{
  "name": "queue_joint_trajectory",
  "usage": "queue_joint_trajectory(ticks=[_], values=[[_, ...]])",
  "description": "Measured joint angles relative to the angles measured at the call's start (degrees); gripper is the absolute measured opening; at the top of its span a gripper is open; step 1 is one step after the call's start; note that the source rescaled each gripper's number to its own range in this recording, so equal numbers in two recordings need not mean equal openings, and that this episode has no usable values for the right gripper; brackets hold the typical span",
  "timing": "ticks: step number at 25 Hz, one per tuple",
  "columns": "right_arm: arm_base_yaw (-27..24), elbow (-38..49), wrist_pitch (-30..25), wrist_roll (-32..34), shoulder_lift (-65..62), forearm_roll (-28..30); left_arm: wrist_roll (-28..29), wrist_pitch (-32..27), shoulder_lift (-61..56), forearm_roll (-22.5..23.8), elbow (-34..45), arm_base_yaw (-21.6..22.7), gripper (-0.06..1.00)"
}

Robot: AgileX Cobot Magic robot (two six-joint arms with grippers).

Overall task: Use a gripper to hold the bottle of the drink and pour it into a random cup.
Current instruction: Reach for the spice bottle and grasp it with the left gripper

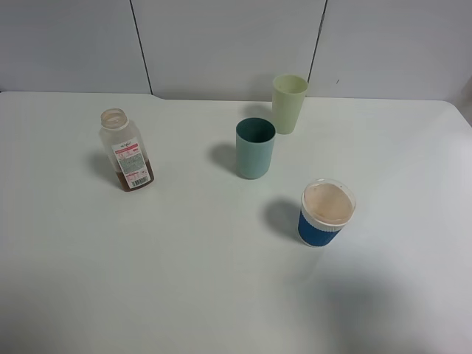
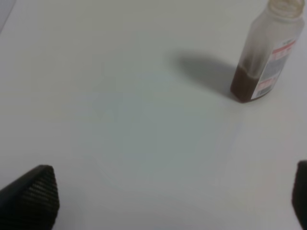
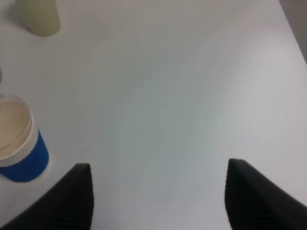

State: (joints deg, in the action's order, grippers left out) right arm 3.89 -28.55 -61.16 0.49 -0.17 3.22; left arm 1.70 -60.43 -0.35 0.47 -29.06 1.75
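So the bottle (image 1: 127, 151) is standing upright in the left-middle of the overhead frame, out on its own on the white table (image 1: 184, 295), well apart from everything else. The teal cup (image 1: 255, 147) sits near the centre. There's a pale yellow-green cup (image 1: 288, 103) just behind it, and a blue-sleeved cup (image 1: 324, 214) with a clear lid lower right of centre.

Neither arm shows in the overhead shot. In the wrist views, the left gripper (image 2: 170, 194) has its fingers (image 2: 36, 194) wide apart with nothing between them, and the bottle is some way ahead of it. It's the same for the right gripper (image 3: 160, 194): fingers (image 3: 72, 196) spread wide, just bare table between them.

As for handling, my guess is the bottle is really light. There's only a shallow layer of brown liquid at the bottom and the rest is empty translucent plastic. Thin walls like that will probably flex if squeezed hard, and an upright, near-empty bottle tips easily if bumped on the approach. I'd grab it around the labelled mid-body, below the shoulder, since the paper label should give more grip than bare plastic. The left arm looks like the obvious one to use. I can't tell whether the wide mouth is open or sealed.
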Motion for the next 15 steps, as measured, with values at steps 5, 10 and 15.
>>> queue_joint_trajectory(ticks=[5, 10, 15], values=[[0.0, 0.0, 0.0, 0.0, 0.0, 0.0, 0.0, 0.0, 0.0, 0.0, 0.0, 0.0, 0.98], [0.0, 0.0, 0.0, 0.0, 0.0, 0.0, 0.0, 0.0, 0.0, 0.0, 0.0, 0.0, 0.98], [0.0, 0.0, 0.0, 0.0, 0.0, 0.0, 0.0, 0.0, 0.0, 0.0, 0.0, 0.0, 0.98]])
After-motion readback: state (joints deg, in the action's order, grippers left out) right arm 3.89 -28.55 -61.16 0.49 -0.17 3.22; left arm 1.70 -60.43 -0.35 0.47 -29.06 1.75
